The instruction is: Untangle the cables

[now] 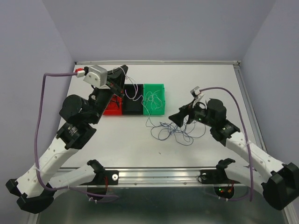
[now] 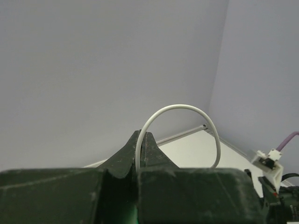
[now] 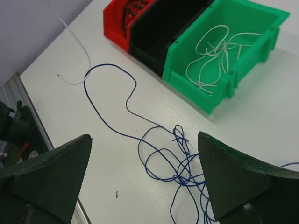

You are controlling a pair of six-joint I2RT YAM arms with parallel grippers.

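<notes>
In the green bin (image 3: 196, 88) lies a loose tangle of white cables (image 3: 219, 49).

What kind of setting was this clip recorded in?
Probably a lab robot test cell: plain lavender walls box in a white table, two arms are bolted at its near edge, and coloured bins sit beside loose cables.

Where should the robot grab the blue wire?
Probably on the lone stretch of the blue wire, away from its knot. It hangs above the table, so the open right gripper should come in nearly level, fingers either side. Only one strand runs there, so nothing else gets pinched.
</notes>
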